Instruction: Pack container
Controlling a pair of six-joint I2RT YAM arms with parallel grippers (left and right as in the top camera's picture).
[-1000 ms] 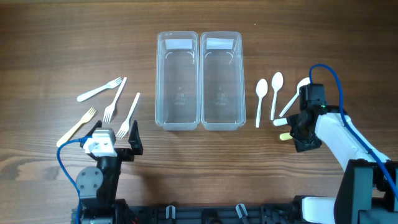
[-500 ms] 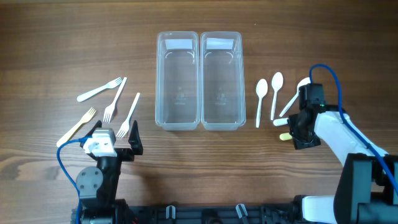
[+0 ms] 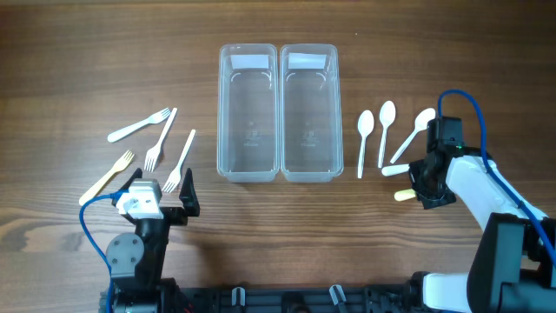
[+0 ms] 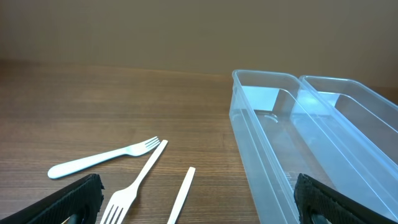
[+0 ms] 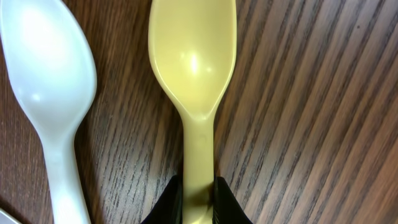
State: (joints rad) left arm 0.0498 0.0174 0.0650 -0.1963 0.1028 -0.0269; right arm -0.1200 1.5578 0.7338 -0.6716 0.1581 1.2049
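Note:
Two clear empty containers stand side by side at the table's middle. To their right my right gripper is shut on the handle of a pale yellow spoon. In the right wrist view the yellow spoon points bowl up away from the right gripper, low over the wood, with a white spoon beside it. Three white spoons lie between the containers and that arm. My left gripper stays open near the front left, and the left gripper has nothing between its fingers.
Several forks lie at the left: white ones and a cream one. The left wrist view shows a white fork, another fork and the near container.
My right gripper has closed on the yellow spoon's handle and shifted slightly right with it, uncovering the rightmost white spoon. The left arm has not moved.

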